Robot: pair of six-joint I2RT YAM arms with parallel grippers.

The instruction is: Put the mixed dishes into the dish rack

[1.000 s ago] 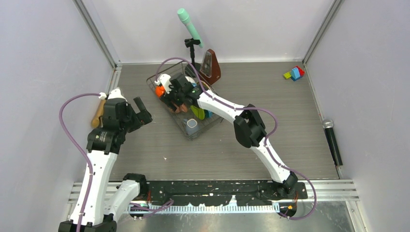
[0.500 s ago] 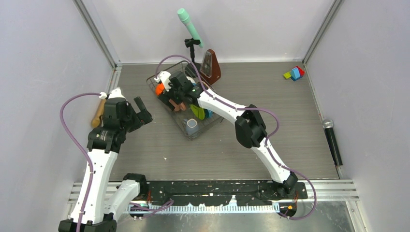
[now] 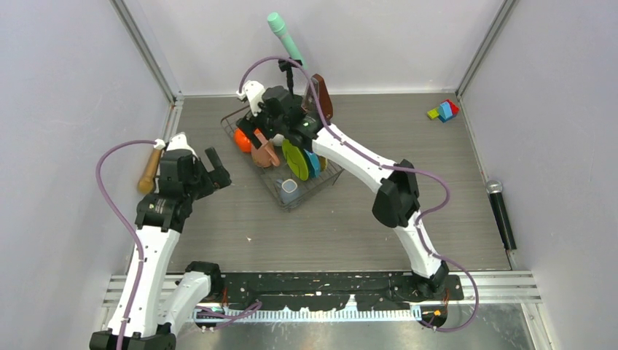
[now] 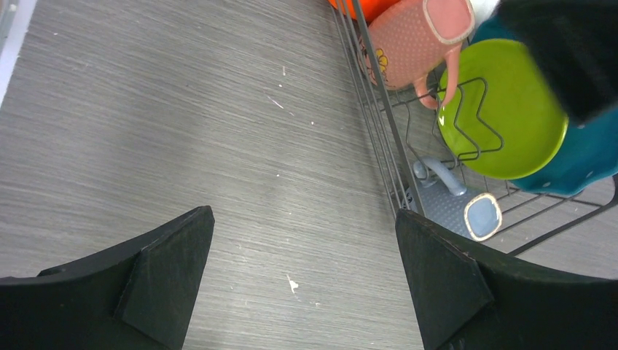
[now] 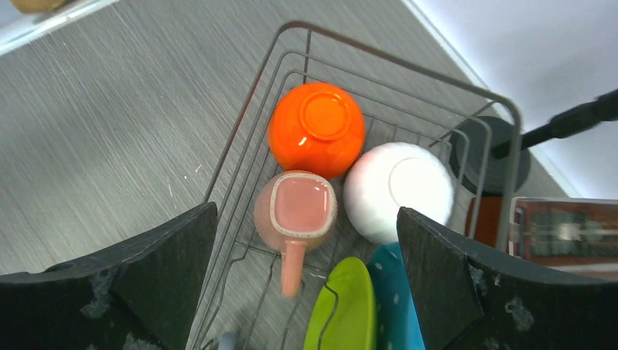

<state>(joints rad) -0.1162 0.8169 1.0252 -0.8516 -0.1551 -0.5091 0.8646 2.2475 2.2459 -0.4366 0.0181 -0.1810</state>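
A grey wood-grain bench (image 3: 408, 189) between pale walls carries the dish rack (image 5: 408, 69) toward its far side. A second ago the right pincer (image 5: 305, 219) was sunk low among the dishes. Now it has risen and hangs spread and empty above the pink mug (image 5: 295, 208), which sits in the rack against the orange bowl (image 5: 317, 127) and white bowl (image 5: 399, 191), so that mug looks delivered. The lime green plate (image 5: 346, 310) and blue white-dotted plate (image 5: 397, 306) stand on edge, and the small grey mug (image 4: 466, 208) lies at the near end. The left pincer (image 4: 302, 219), also gaping and empty, hovers over bare bench just left of the rack wall. Straight up looks free, but the metronome (image 3: 321, 98) and a stand base (image 5: 488, 153) crowd the far corner.
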